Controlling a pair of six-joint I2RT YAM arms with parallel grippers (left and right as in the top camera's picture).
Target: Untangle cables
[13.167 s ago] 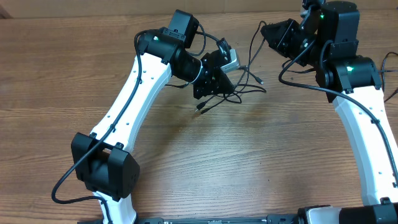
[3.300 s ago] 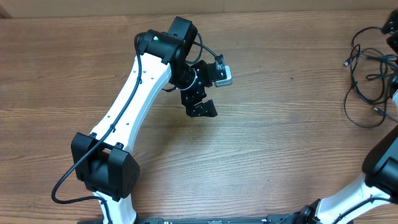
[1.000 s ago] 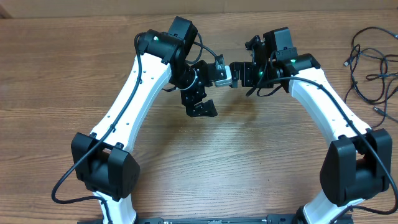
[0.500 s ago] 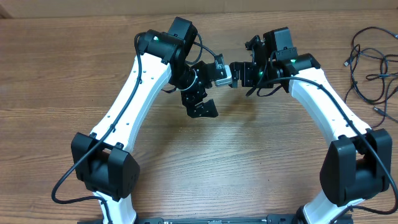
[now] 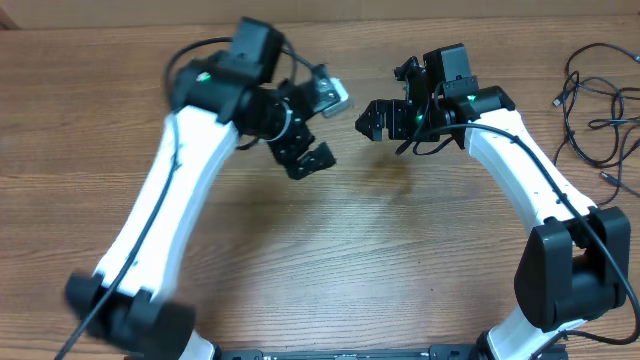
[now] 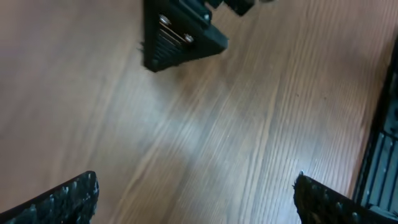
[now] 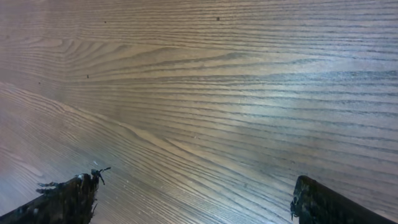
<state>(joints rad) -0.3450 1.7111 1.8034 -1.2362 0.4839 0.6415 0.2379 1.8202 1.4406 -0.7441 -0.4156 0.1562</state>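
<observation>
Cables, thin black cords in loose loops, lie at the far right edge of the wood-grain table. The left gripper and right gripper are well apart from them, facing each other with jaws spread wide.

Beneath me spreads the brown wood-grain desk. On it, at my far right edge, lie the thin black cables, loosely looped, small plug ends showing.
</observation>
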